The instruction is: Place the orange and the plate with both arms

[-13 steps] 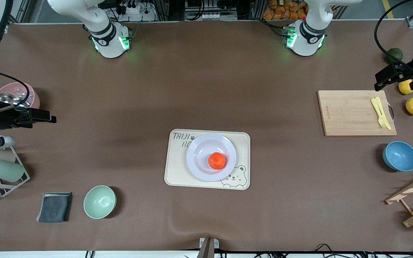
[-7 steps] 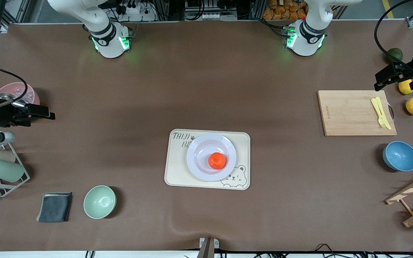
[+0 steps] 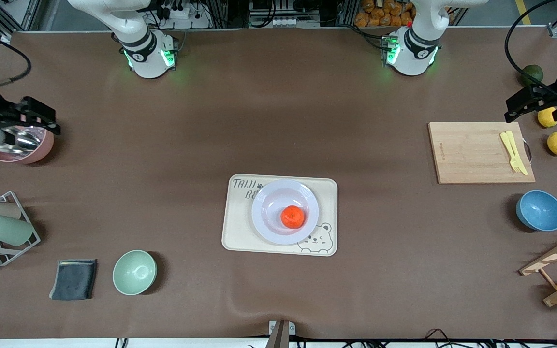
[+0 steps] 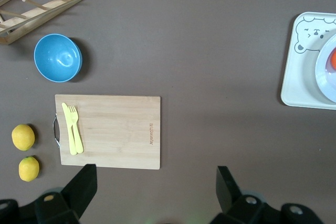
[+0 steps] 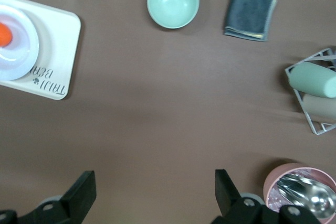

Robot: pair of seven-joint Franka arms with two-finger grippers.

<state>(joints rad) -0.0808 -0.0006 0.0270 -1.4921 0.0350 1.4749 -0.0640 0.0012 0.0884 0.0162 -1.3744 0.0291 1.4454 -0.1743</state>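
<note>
Centrally, the orange (image 3: 292, 217) sits in the well of the plate (image 3: 264, 212), which rests on the cream bear tray (image 3: 240, 232). Well apart from that tray, the right gripper (image 3: 34, 116) hangs over the pink bowl (image 3: 36, 147) with fingers spread wide and empty. Toward the tray's other end, the left gripper (image 3: 525, 104) hovers near the cutting board (image 3: 472, 152), likewise wide and empty.

My two arms are glossy white Frankas with rounded bases ringed in black bands and lit by green lights. Each ends in a matte black two-finger gripper, the left gripper (image 3: 525, 102) and the right gripper (image 3: 36, 115), with black cables looping off the wrists.
</note>
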